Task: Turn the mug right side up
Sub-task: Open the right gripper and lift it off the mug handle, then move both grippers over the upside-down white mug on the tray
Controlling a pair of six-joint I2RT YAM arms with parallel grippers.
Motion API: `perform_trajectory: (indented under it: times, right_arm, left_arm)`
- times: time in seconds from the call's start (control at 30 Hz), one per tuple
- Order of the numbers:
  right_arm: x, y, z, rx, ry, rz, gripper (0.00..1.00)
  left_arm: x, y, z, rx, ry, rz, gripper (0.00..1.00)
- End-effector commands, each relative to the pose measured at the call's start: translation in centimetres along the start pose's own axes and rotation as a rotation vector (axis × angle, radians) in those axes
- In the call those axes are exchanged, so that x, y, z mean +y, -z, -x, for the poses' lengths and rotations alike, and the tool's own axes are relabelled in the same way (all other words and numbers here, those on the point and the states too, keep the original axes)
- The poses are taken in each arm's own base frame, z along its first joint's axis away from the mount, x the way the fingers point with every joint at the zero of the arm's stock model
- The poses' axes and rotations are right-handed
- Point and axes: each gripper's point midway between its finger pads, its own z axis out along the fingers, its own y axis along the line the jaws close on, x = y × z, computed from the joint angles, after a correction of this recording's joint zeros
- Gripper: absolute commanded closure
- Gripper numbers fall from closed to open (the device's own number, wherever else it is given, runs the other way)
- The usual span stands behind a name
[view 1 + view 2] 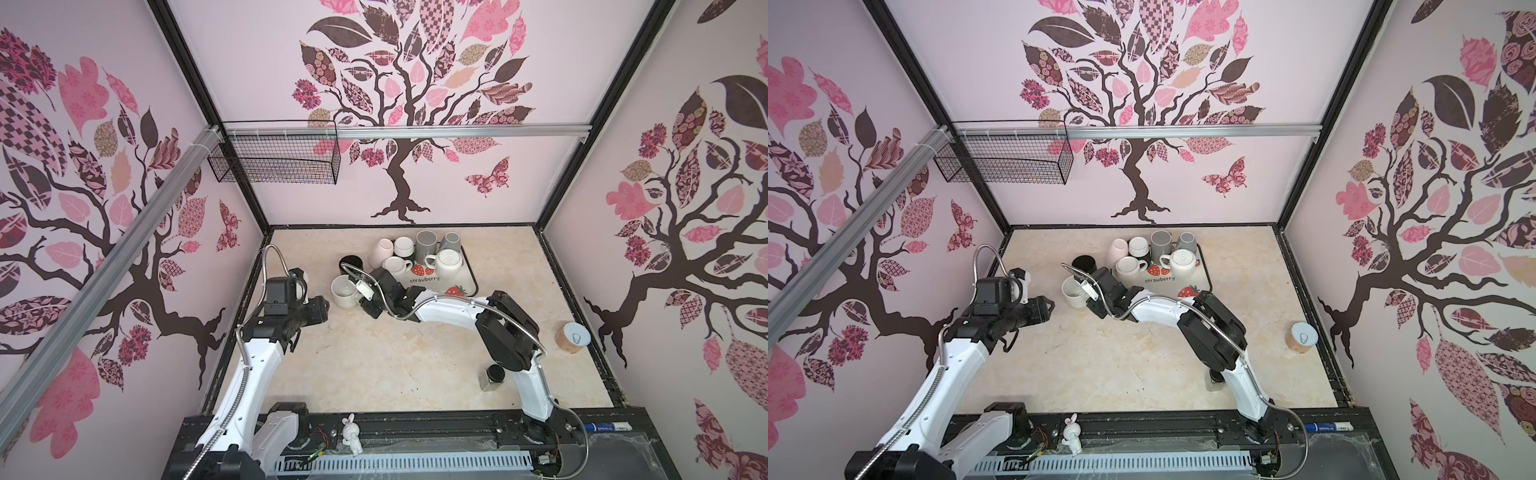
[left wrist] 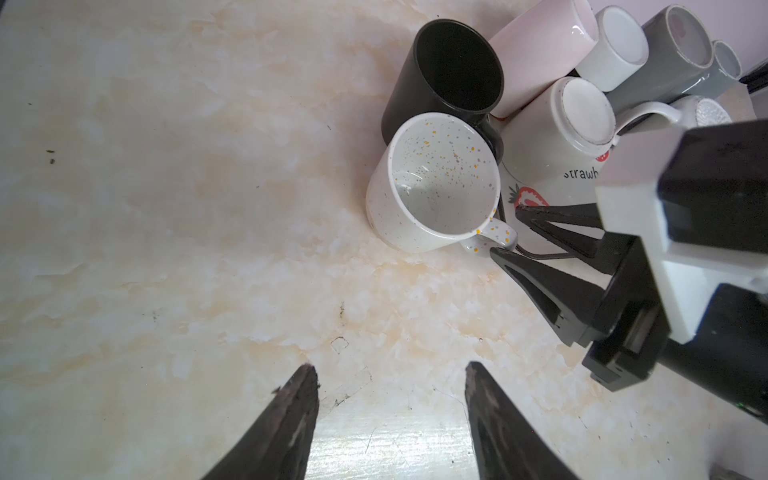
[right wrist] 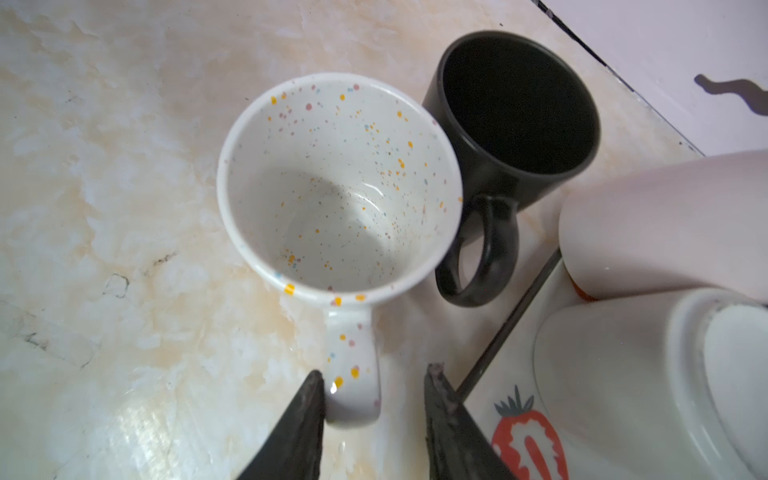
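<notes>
The white speckled mug [image 1: 345,291] [image 1: 1074,292] [image 3: 340,187] stands upright on the marble table, mouth up, just left of the tray. Its handle [image 3: 353,365] lies between the fingers of my right gripper [image 3: 374,374] [image 2: 505,230]. The jaws are open: one finger rests against the handle and the other stands clear of it. In both top views the right wrist covers that handle. My left gripper [image 2: 390,368] [image 1: 323,305] is open and empty, hovering over bare table left of the mug.
A black mug [image 3: 515,112] [image 1: 351,264] stands upright right behind the speckled one. The strawberry tray [image 1: 467,286] holds several upside-down mugs. A can [image 1: 572,337] and a small jar [image 1: 492,376] stand at the right. A wire basket [image 1: 274,158] hangs on the back wall.
</notes>
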Motion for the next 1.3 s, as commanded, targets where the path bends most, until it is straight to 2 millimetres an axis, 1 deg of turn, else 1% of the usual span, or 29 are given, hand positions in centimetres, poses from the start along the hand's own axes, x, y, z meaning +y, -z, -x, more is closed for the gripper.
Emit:
perform_trajectory:
  times: [0.0, 0.1, 0.2, 0.27, 0.37, 0.47, 0.57, 0.63, 0.67, 0.8, 0.97, 1.1, 1.17, 1.27]
  right_arm:
    - [-2.2, 5.4, 5.2, -0.154, -0.101, 0.026, 0.57]
    - [-3.9, 7.6, 5.4, -0.184, -0.195, 0.057, 0.55]
    - [-6.8, 8.8, 4.3, -0.178, -0.293, 0.048, 0.52]
    - [-9.3, 8.7, 3.2, -0.153, -0.353, 0.016, 0.49]
    - [-12.4, 7.6, 1.8, -0.087, -0.448, 0.028, 0.47]
    - [-14.1, 6.4, 1.1, -0.06, -0.53, 0.062, 0.45]
    - [-14.9, 5.2, 1.1, -0.057, -0.531, 0.056, 0.42]
    - [-15.3, 4.3, 0.9, -0.055, -0.521, 0.041, 0.41]
    - [-15.5, 3.6, 0.5, -0.044, -0.521, 0.033, 0.41]
    - [-16.1, 1.7, 0.4, -0.018, -0.519, 0.031, 0.41]
    - [-16.8, -0.5, -1.1, 0.015, -0.502, -0.008, 0.41]
    - [-17.1, -1.6, -2.3, 0.05, -0.475, -0.032, 0.41]
    - [-16.9, -1.7, -2.9, 0.071, -0.464, -0.03, 0.42]
    - [-16.5, -1.4, -3.7, 0.087, -0.454, -0.022, 0.45]
  left_arm:
    - [-1.7, -0.6, -0.3, 0.016, -0.027, -0.05, 0.42]
    - [-3.1, -0.6, -0.1, 0.018, -0.054, -0.049, 0.43]
    - [-4.8, -0.5, 0.2, 0.004, -0.052, -0.065, 0.44]
    - [-6.2, -0.5, 0.5, -0.012, -0.078, -0.062, 0.44]
    - [-8.4, -0.8, 0.5, -0.022, -0.114, -0.072, 0.44]
    - [-10.7, -1.5, 0.3, -0.012, -0.136, -0.097, 0.45]
    - [-12.6, -2.4, -0.2, 0.025, -0.173, -0.109, 0.45]
    - [-13.3, -2.9, -0.7, 0.046, -0.187, -0.114, 0.45]
    - [-13.5, -3.1, -0.9, 0.053, -0.189, -0.119, 0.44]
    - [-13.9, -3.5, -1.1, 0.051, -0.187, -0.143, 0.45]
    - [-13.8, -3.9, -1.2, 0.042, -0.199, -0.143, 0.44]
    - [-13.9, -4.6, -1.3, 0.035, -0.188, -0.15, 0.44]
    - [-14.0, -4.8, -1.2, 0.031, -0.183, -0.152, 0.44]
    - [-14.2, -5.4, -1.0, 0.028, -0.172, -0.15, 0.44]
